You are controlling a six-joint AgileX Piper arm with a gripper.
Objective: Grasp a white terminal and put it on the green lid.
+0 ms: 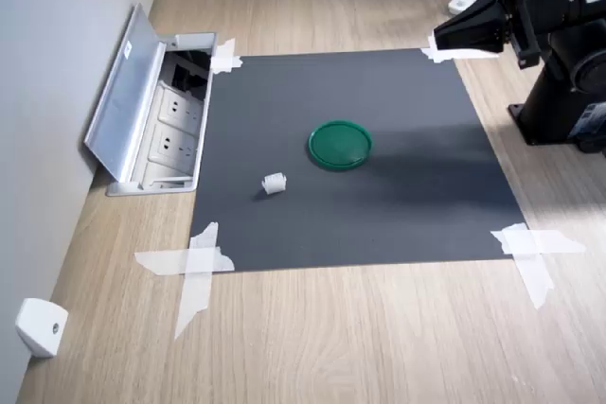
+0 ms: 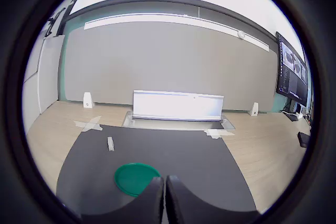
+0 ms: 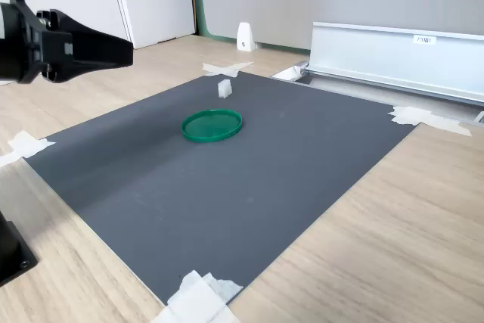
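Honestly, I worry about overshoot: my gripper hangs high with fingers pressed together, empty, well apart from the white terminal. It sits on the dark mat, just beside the green lid, toward the first exterior view's near left. Being tiny, it could get knocked aside if I descend before opening.

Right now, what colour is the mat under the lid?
Dark grey, nearly black; the mat under the green lid shows best in the first exterior view.

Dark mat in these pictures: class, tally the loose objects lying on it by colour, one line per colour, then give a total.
White: 1, the white terminal
Green: 1, the green lid
Total: 2
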